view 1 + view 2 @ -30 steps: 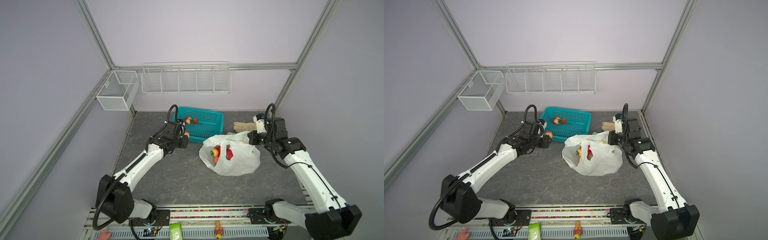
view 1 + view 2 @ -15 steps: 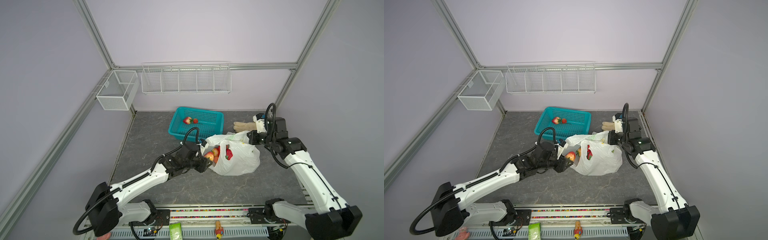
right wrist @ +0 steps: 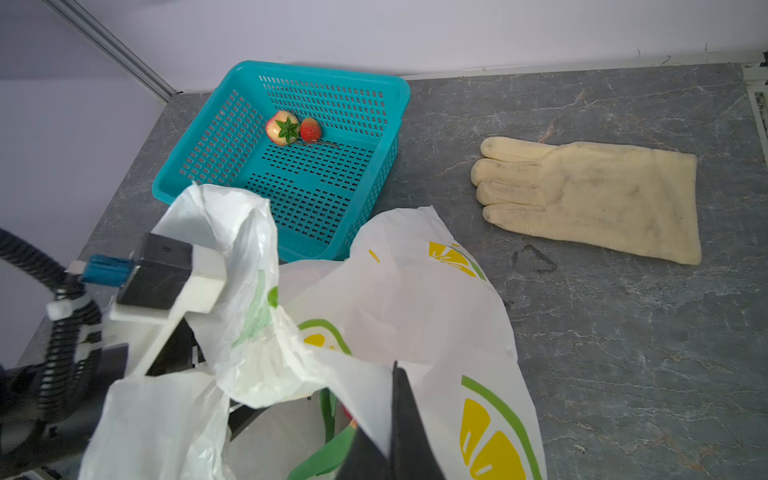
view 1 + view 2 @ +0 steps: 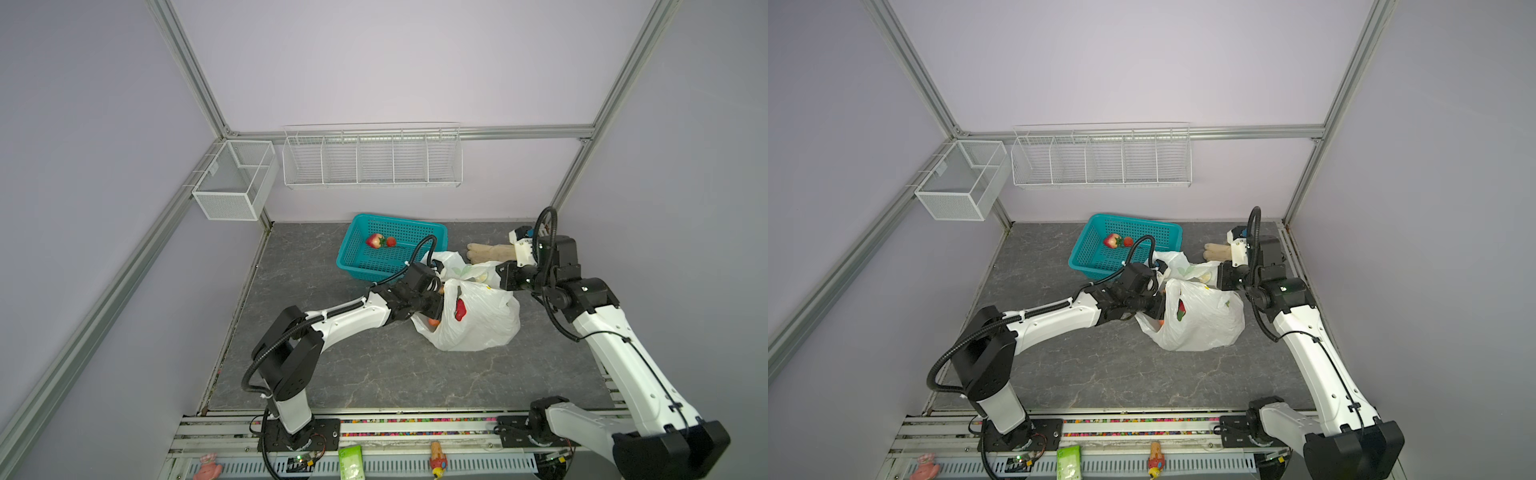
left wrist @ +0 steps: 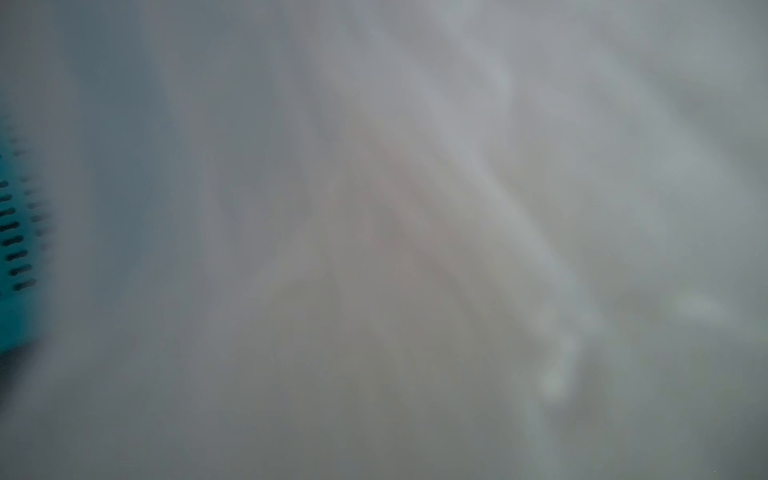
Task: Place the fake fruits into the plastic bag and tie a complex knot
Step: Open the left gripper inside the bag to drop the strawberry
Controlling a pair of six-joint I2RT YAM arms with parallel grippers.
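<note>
**A:** What has changed for us in the last second?

**B:** Our left hand [image 4: 437, 302] was at the teal basket [image 4: 356, 266] on the far side. Now it is pushed into the mouth of the plastic bag [image 4: 478, 328], which lies right of centre on the tabletop [image 4: 353, 374]. It carried a peach-coloured fruit across.

**A:** Has it let go?

**B:** We cannot tell. The film hides the fingers in both top views, and the left wrist view shows only blurred white plastic, so we cannot say how wide that hand stands. An orange-peach shape [image 4: 433, 321] shows low in the mouth, near a bright red piece [image 4: 460, 309].

**A:** And our right hand [image 3: 395, 419]?

**B:** It is fully closed, pinching the bag's rim on the right and holding the mouth up.

**A:** So where does that leave us?

**B:** Two fake fruits are still in the basket, a strawberry [image 3: 284, 128] and a smaller red fruit [image 3: 310, 129], and they touch each other. We judge loading unfinished and the knot not begun.

**A:** How much room do we have?

**B:** The near half of the tabletop is bare, so we can back out toward the near left. The basket sits just beside the bag's far edge. The glove [image 3: 590, 195] lies apart on the far right. A loose handle loop [image 3: 232, 232] rests against our left wrist, and it may drag as we withdraw.
</note>
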